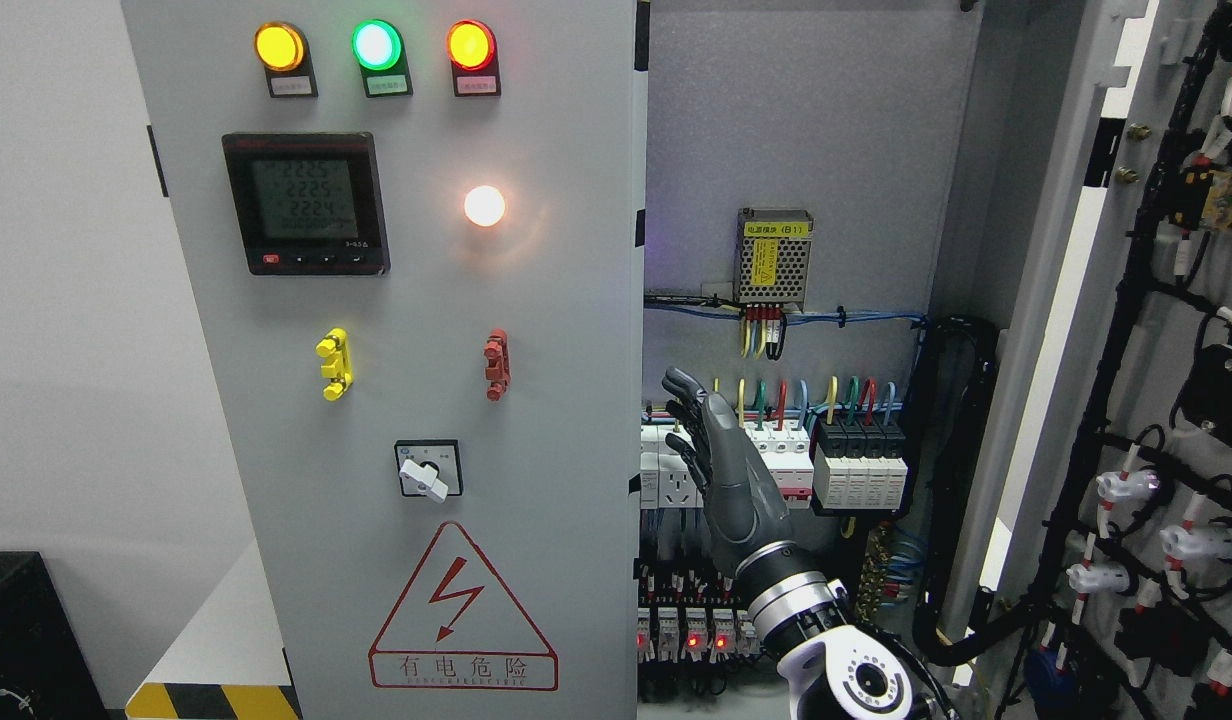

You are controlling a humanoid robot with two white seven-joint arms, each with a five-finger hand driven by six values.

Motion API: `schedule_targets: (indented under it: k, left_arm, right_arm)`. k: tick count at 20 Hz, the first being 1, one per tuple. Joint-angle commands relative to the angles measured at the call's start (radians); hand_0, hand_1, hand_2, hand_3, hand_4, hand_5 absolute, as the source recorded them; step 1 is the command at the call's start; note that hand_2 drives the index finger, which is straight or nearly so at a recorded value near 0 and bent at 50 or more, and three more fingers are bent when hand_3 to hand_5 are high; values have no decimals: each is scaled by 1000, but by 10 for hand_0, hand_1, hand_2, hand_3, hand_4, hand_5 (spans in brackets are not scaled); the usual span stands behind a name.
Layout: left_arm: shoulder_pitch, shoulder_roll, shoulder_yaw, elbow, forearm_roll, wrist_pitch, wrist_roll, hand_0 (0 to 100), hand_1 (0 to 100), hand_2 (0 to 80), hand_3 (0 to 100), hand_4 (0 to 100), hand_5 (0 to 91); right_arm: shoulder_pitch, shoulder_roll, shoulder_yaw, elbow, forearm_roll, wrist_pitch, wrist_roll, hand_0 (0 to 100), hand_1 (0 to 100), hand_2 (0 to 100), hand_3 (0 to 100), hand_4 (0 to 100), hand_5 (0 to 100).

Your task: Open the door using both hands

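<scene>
Head view, electrical cabinet, two doors. Landmark: the left door (pixel 396 400).

Left door: grey panel, standing shut and facing the camera. It is carrying three lamps (pixel 373 45) along its top, glowing amber, green and red; a meter (pixel 305 203) below them; a white lamp (pixel 484 205) shining to the meter's right; a yellow handle (pixel 334 364) and a red handle (pixel 496 364) lower down; a rotary switch (pixel 428 470) beneath those; a red warning triangle (pixel 462 610) at the bottom.

Right door (pixel 1166 330): standing swung well open, far to the right of the left door, showing its inner face with black cable looms and white connectors.

Cabinet interior (pixel 796 130): lying exposed just right of the left door's edge. A power supply (pixel 774 257) is sitting high on the back wall; a row of breakers (pixel 826 465) with coloured wires is running below it; small red indicators are glowing lower still.

Right robot hand (pixel 711 450): its arm is coming in from the lower right; the hand is standing upright just right of the left door's free edge, in front of the breakers. Fingers (pixel 688 392) are stretched out and relaxed, grasping nothing. They are not touching the door edge.

Left robot hand: not showing.

Black box (pixel 26 630): sitting at the lower left of the left door, against the white wall.
</scene>
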Motion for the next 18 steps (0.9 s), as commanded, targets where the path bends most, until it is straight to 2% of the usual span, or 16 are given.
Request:
schedule_targets:
  k: [1,3,8,11,13,18]
  left_arm:
    - [0,-6,24,-1,-14,0,-1,0,0,0,0,0,0]
    - [0,-11,24,-1,-11,-2,-1,0,0,0,0,0,0]
    - [0,-11,25,1,-2,-2,-1,0,0,0,0,0,0]
    - [-2,-9,25,-1,0,-2,1,0,0,0,0,0,0]
    - [-3,-9,25,-1,0,0,2,0,0,0,0,0,0]
    - [-12,-11,25,-1,0,0,7,0,0,0,0,0,0]
  right_arm:
    - [-14,-4,-3,38,-22,3,14,0,0,0,0,0,0]
    - [-18,-3,-3,41,-24,3,31,0,0,0,0,0,0]
    - [-29,-7,-27,57,-58,3,38,0,0,0,0,0,0]
    - [-30,-33,-29,54,-77,4,47,0,0,0,0,0,0]
    - [-32,-36,-29,61,-96,6,64,0,0,0,0,0,0]
    - [-47,-44,-29,79,-101,12,67,0,0,0,0,0,0]
